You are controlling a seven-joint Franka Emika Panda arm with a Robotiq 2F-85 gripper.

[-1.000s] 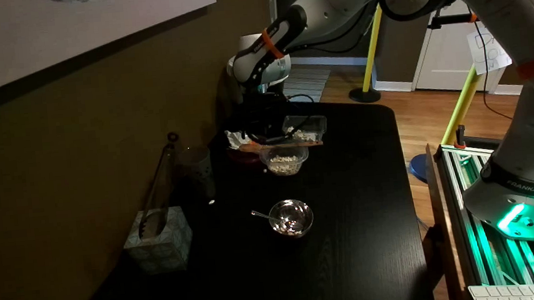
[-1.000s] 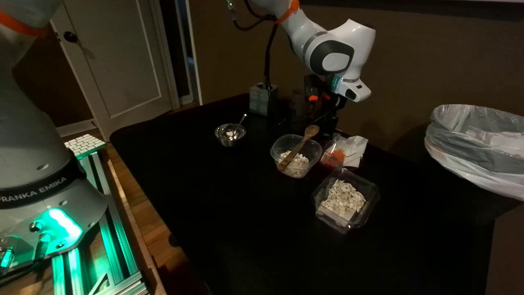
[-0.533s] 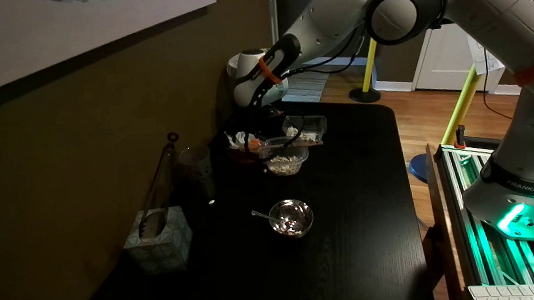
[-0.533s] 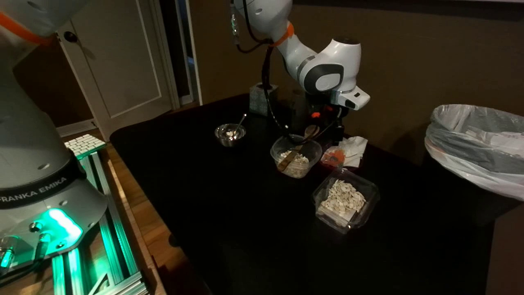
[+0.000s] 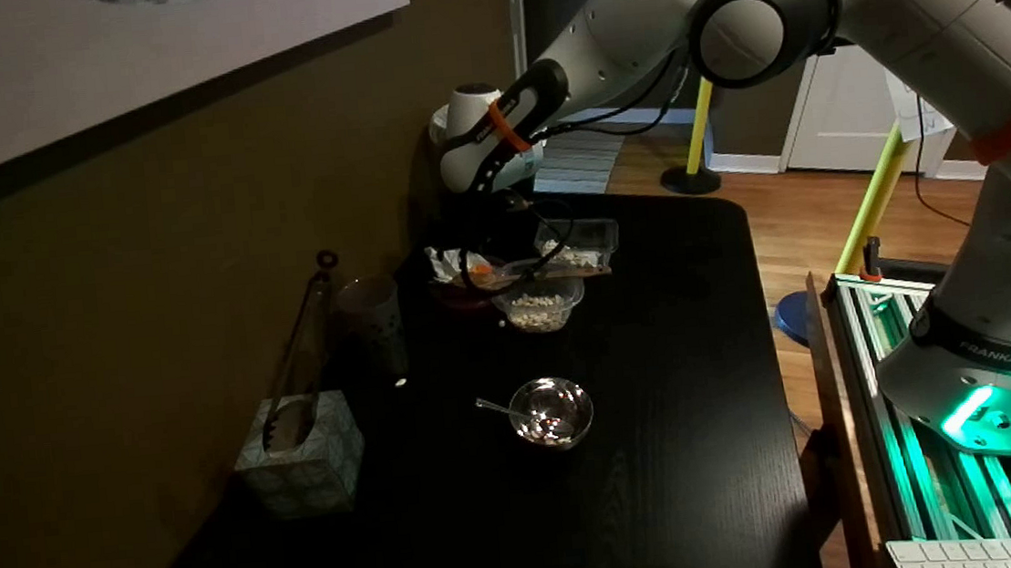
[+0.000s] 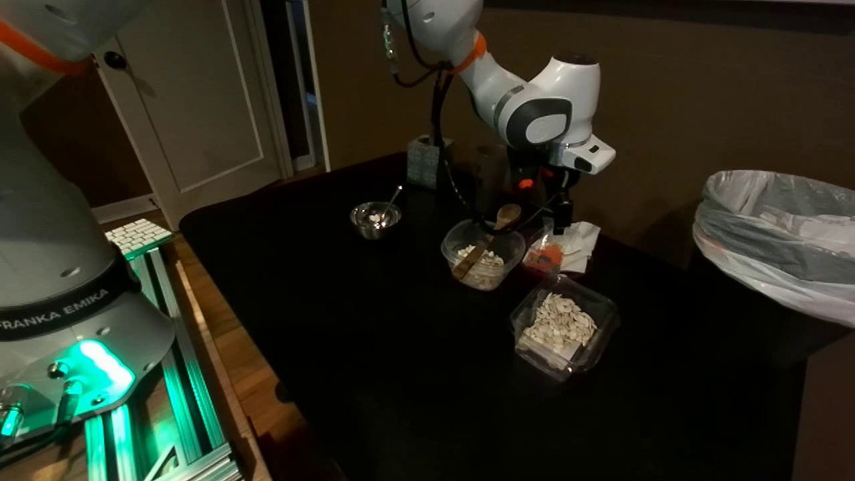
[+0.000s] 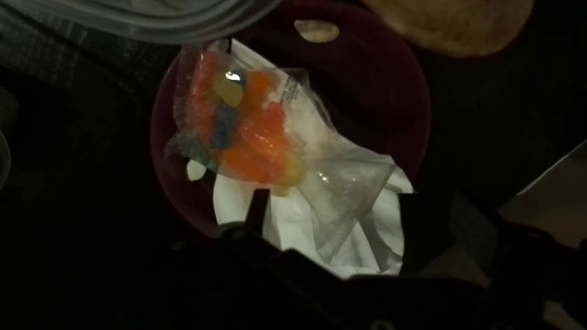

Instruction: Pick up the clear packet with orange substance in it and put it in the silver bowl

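Judging the clear gummy packet [image 7: 261, 137] light, limp and slippery, we should pinch its slack film end [image 7: 346, 178]; our gripper [image 7: 362, 197] stands wide, holding nothing.

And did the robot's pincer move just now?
Yes. In an exterior view the pincer has shifted rightward in the picture over the last second, toward the bin, which stayed put.

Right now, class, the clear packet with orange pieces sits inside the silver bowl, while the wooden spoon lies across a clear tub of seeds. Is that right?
Not quite: the clear packet isn't in the silver bowl; the wrist view shows it on the dark red dish. The wooden spoon does lie across a clear tub, as both exterior views show.
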